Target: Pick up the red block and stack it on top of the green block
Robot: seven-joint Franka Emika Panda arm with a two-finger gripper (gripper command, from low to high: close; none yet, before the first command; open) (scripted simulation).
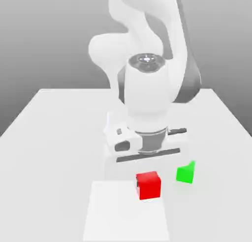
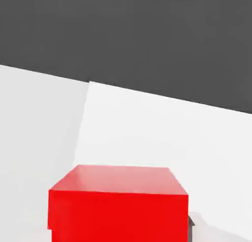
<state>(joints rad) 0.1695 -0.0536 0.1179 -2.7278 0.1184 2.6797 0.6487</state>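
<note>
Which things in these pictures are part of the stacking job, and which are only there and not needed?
Part of the job:
- red block, in the robot's hand, close up in the hand view
- green block, on the table to the exterior view's right of the red one

Only there:
- white table
- lighter white patch on the table, under the red block

Red block [image 1: 149, 185] beside green block [image 1: 185, 174] — apart (toward the exterior view's left) — both under the arm [image 1: 147, 96].

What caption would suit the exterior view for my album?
White robot arm holding a red block, a green block apart beside it on the white table.
</note>
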